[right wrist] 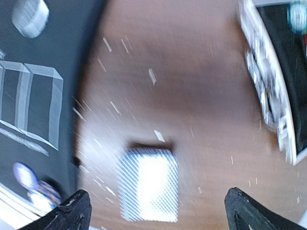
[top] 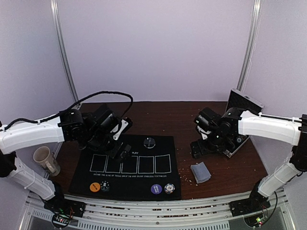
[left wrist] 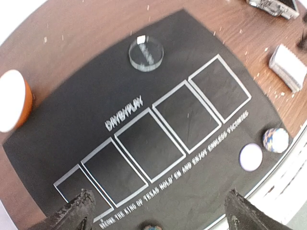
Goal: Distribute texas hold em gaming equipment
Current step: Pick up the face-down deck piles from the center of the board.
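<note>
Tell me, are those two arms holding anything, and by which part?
Nothing is held. The left tool is open above the black printed mat; the right tool is open above the grey-blue-backed card deck.

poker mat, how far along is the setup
Done: four chips sit along the mat's near edge, the clear disc at its far edge. In hand: nothing; left gripper and right gripper open, the right near the card deck. Remaining: the deck lies stacked on the wood, all five card boxes empty.

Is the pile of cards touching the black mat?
Apart. The top view shows a strip of bare brown table between the pile of cards and the right edge of the black mat.
</note>
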Tool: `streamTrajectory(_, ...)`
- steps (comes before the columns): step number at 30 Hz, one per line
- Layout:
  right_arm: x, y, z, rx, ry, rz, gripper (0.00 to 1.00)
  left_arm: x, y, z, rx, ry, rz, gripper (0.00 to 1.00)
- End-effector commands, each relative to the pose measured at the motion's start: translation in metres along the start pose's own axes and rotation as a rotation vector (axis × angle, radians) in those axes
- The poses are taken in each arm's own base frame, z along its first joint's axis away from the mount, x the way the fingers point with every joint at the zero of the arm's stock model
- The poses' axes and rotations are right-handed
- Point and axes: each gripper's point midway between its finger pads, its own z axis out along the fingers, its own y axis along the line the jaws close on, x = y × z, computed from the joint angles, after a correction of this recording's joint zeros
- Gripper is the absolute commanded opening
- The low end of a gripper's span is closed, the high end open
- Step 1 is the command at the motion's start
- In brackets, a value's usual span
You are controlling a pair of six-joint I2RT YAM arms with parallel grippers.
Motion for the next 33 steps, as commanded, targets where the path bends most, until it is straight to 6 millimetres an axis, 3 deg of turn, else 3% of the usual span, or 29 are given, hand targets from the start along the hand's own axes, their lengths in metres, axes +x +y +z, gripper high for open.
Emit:
streamTrajectory(1, 0.051, -0.022, 0.009, 0.1, 0.119, -0.001, 1.0, -0.029, 0.0, 0.0, -0.021, -0.072, 0.075, 0.97)
streamTrajectory(8, 0.073, -0.014, 0.025, 0.05, 0.152, -0.026, 1.0, -0.037, -0.011, 0.005, 0.045, -0.1, 0.085, 0.98)
streamTrajectory(20, 0.079, 0.003, 0.05, -0.033, 0.177, -0.054, 1.0, -0.026, -0.013, 0.011, 0.063, -0.083, 0.101, 0.98)
streamTrajectory(26, 0.086, -0.009, 0.063, 0.051, 0.207, -0.062, 1.0, -0.023, -0.015, 0.015, 0.073, -0.074, 0.109, 0.98)
streamTrajectory(33, 0.101, -0.008, 0.079, 0.082, 0.244, -0.086, 0.98, -0.023, -0.013, 0.018, 0.068, -0.073, 0.114, 0.98)
